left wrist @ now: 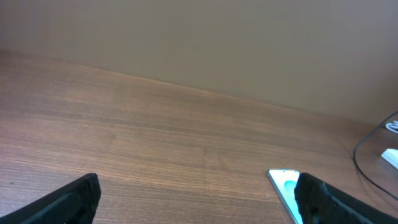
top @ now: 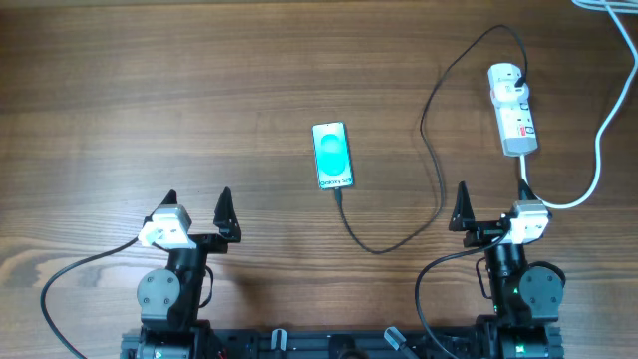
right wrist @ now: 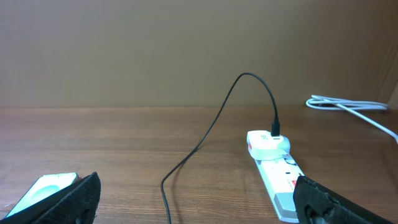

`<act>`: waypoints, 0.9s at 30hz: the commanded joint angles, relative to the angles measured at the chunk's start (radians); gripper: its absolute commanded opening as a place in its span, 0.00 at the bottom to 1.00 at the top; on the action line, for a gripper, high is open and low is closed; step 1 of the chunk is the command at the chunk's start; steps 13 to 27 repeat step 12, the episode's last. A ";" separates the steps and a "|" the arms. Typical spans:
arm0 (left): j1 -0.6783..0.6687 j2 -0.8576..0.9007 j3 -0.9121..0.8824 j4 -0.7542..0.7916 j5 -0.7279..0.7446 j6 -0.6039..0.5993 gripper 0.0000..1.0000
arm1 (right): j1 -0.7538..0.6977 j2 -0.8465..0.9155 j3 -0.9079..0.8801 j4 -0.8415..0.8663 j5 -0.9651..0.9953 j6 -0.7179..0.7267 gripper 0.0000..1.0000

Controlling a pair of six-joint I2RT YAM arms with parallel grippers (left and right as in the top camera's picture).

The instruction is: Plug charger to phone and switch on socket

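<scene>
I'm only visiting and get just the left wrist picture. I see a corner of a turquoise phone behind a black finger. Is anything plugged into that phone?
Observer: Overhead, the thin black charger cable reaches the phone's near short edge. I cannot tell whether the tip is fully seated.
Operator: Where does the other end go?
Observer: The right wrist view shows its black plug standing in a white charger block on the far end of a white socket strip.
Operator: Are the grippers holding anything?
Observer: No. The left gripper and right gripper are both open and empty, away from the phone.
</scene>
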 commanded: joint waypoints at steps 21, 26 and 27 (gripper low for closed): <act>0.005 -0.008 -0.009 0.002 0.012 0.019 1.00 | 0.007 -0.009 -0.001 0.003 -0.011 -0.018 1.00; 0.005 -0.008 -0.009 0.002 0.012 0.019 1.00 | 0.007 -0.009 -0.001 0.003 -0.011 -0.018 1.00; 0.005 -0.008 -0.009 0.002 0.012 0.019 1.00 | 0.007 -0.009 -0.001 0.003 -0.011 -0.018 1.00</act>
